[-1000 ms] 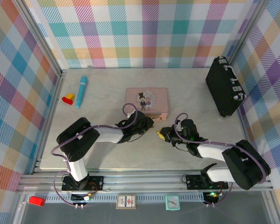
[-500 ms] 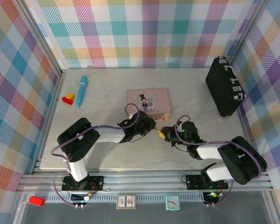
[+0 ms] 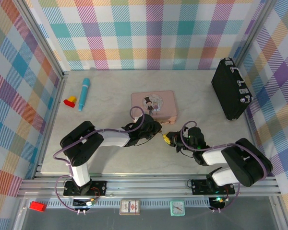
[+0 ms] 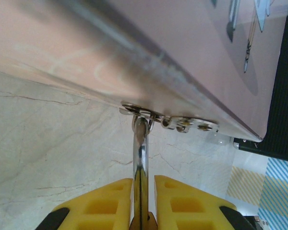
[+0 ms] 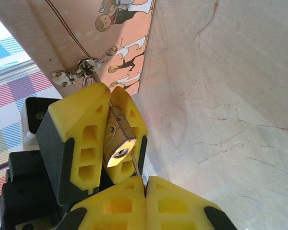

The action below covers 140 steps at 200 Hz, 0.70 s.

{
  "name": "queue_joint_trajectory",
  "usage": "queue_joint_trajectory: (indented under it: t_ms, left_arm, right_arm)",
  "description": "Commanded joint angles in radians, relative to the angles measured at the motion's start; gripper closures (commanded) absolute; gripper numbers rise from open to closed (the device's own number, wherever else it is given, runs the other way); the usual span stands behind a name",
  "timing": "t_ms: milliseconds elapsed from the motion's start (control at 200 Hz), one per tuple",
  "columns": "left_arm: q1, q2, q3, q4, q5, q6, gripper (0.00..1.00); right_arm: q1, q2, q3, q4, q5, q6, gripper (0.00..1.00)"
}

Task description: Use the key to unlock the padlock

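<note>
At the centre of the overhead frame, just below the pink rectangular tin [image 5: 86,28], the left fingers [image 5: 79,134] are clamping the small brass padlock [image 5: 116,136]. The right fingers [image 5: 177,201], pressed together on the thin grey metal key [image 5: 135,166], are holding its tip at the keyhole. Insertion appears to be the step in hand; next the key likely needs seating fully, then turning.

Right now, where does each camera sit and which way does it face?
Top external: above and behind the arms, looking down at the table; both arms show.
Left wrist: facing the pink tin; left gripper clamps the padlock.
Right wrist: facing the tin; right gripper holds the key at the padlock.
Both wrist views share tin and padlock.
</note>
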Motion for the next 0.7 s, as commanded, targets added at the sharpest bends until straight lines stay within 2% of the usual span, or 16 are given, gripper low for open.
queue_joint_trajectory:
  t_ms: [0, 515, 695]
  left_arm:
    - [-0.025, -0.007, 0.046, 0.077, 0.026, -0.002, 1.0]
    - [-0.027, -0.015, 0.036, 0.095, 0.017, -0.011, 1.0]
    - [-0.028, -0.017, 0.033, 0.096, 0.01, -0.009, 1.0]
  right_arm:
    - [0.008, 0.02, -0.015, 0.093, 0.022, 0.035, 1.0]
    - [0.017, 0.131, -0.033, 0.27, 0.036, 0.093, 1.0]
    - [0.017, 0.115, -0.044, 0.265, 0.041, 0.096, 1.0]
